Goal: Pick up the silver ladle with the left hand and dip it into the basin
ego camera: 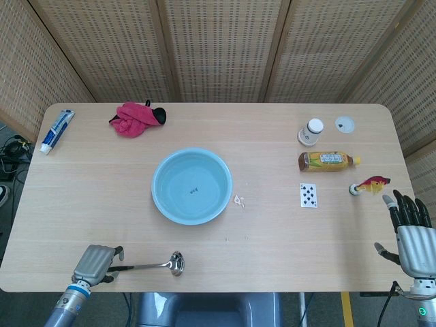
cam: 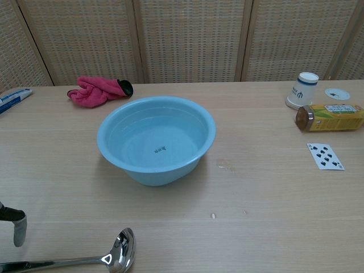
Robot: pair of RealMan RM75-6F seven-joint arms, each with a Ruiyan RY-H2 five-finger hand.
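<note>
The silver ladle (ego camera: pixel 146 265) lies flat near the table's front edge, its bowl pointing right; the chest view shows the ladle (cam: pixel 108 257) at the bottom left. The light blue basin (ego camera: pixel 158 178) with water in it stands mid-table, behind the ladle; the chest view shows the basin (cam: pixel 142 173) in the middle. My left hand (ego camera: pixel 96 262) sits at the handle's left end, fingers curled down over it and apart, without a visible grip. One of its fingertips (cam: pixel 19 232) hangs just above the handle in the chest view. My right hand (ego camera: pixel 411 233) is spread at the front right, holding nothing.
A red cloth (ego camera: pixel 135 118) and a toothpaste tube (ego camera: pixel 56 131) lie at the back left. At the right are a white cup (ego camera: pixel 311 131), a lid (ego camera: pixel 345 124), a drink bottle (ego camera: pixel 328 161), a playing card (ego camera: pixel 308 195) and a small toy (ego camera: pixel 368 184).
</note>
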